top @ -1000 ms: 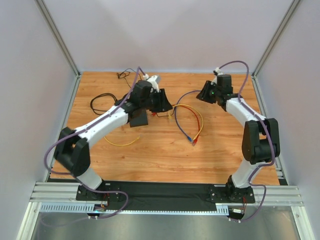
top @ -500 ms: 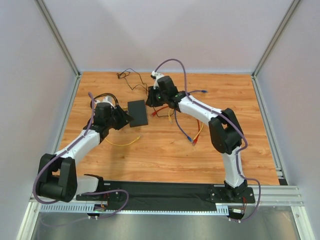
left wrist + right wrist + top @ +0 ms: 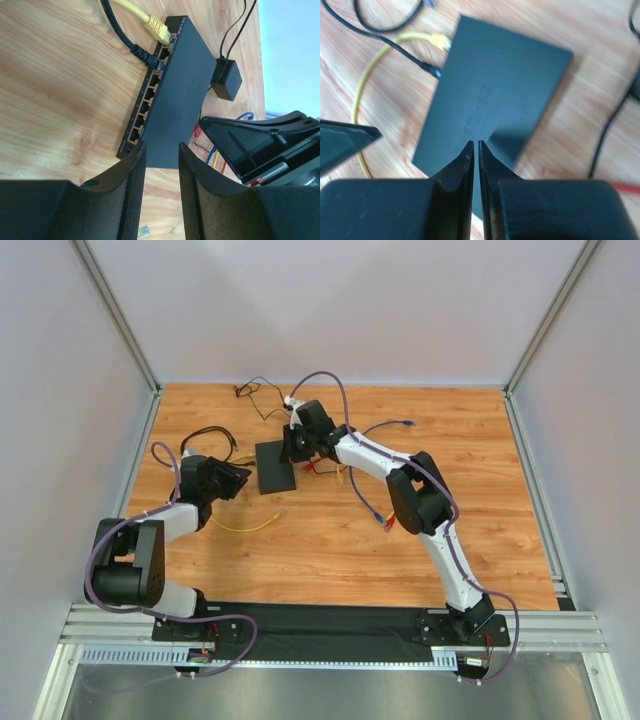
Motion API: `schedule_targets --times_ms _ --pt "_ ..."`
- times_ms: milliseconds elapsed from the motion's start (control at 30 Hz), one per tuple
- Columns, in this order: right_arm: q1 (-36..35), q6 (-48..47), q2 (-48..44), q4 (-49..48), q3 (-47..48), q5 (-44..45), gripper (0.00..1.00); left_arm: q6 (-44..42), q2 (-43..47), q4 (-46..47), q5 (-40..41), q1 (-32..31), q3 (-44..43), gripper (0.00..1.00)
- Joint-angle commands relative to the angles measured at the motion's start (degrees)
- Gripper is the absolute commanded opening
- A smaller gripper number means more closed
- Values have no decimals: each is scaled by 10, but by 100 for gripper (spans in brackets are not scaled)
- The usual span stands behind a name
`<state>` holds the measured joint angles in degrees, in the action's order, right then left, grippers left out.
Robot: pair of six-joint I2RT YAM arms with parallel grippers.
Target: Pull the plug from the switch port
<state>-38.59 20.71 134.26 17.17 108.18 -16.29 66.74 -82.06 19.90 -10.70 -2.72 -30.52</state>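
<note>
The switch (image 3: 275,467) (image 3: 176,95) (image 3: 495,95) lies flat on the wooden table, its ports facing left. Two plugs sit in ports at the far end of that row: a yellow plug (image 3: 159,28) (image 3: 440,42) and a black plug (image 3: 150,60) (image 3: 433,72) beside it. My left gripper (image 3: 236,481) (image 3: 162,146) is open, just left of the switch near its front corner, with nothing between its fingers. My right gripper (image 3: 291,445) (image 3: 475,143) is shut and empty, its tips pointing down over the switch's top; I cannot tell whether they touch it.
A small black adapter (image 3: 225,80) on a thin wire lies behind the switch. Red, yellow and blue cables (image 3: 372,490) loop to its right. A black cable coil (image 3: 205,438) lies at far left, a loose yellow cable (image 3: 245,526) in front. A tiny clear clip (image 3: 145,231) lies on the wood.
My left arm drew back from over the switch to its left side. My right arm swung from the far right across to the switch, and its jaws closed.
</note>
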Motion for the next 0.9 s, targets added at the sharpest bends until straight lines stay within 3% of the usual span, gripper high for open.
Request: schedule_targets --times_ms 0,267,867 --pt "-6 -6 28 6 64 -22 8 23 -14 56 25 5 -14 40" --pt "-11 -1 71 35 109 -39 1 45 -84 38 9 23 -59 40" --pt "-15 -30 108 133 153 -12 0 72 -205 59 -42 40 -125 38"
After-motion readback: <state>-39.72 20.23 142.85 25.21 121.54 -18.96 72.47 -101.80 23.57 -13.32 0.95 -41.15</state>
